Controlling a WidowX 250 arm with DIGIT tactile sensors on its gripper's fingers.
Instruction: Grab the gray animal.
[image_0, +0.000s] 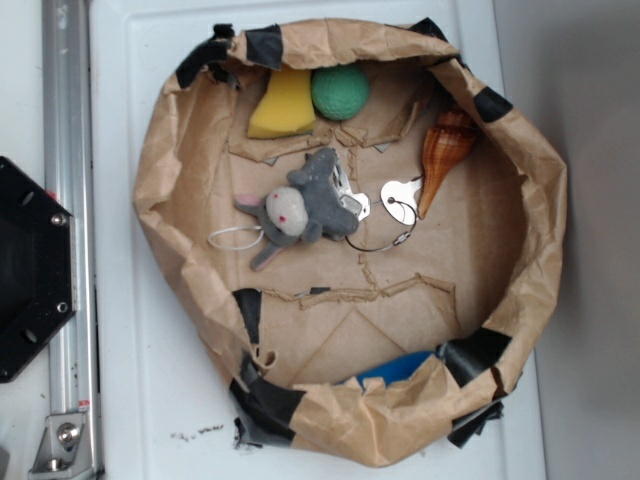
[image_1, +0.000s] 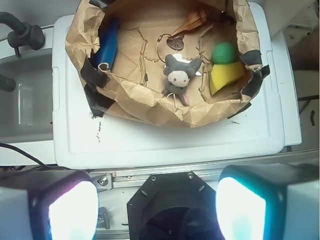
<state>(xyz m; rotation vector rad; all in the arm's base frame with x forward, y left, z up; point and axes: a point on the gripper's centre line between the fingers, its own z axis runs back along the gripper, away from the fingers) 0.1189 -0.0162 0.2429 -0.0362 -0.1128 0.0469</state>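
From my remote station, the wrist view shows the gripper (image_1: 157, 205) at the bottom of the frame, its two glowing fingertips (image_1: 72, 210) spread wide apart with nothing between them. The gray animal (image_1: 179, 76) lies well ahead of the gripper, inside a crumpled brown paper basin (image_0: 170, 150) that sits on a white counter (image_0: 130, 380). In the overhead view the gray animal (image_0: 300, 208) rests near the middle of the basin floor, face up, pink nose showing, ears pointing outward. A yellow sponge (image_0: 282, 105) and a green ball (image_0: 340, 92) sit touching each other against the far rim, apart from the toy. A metal key ring with tags (image_0: 390, 215) lies just beside the toy, partly under it, and a brown spiral shell (image_0: 445, 150) sits next to that. A blue object (image_0: 395, 368) is half hidden beneath the near rim. I can read no writing or labels anywhere. The basin walls stand raised all around, patched with black tape (image_0: 270, 400); bare paper floor lies open between the toy and the blue object.
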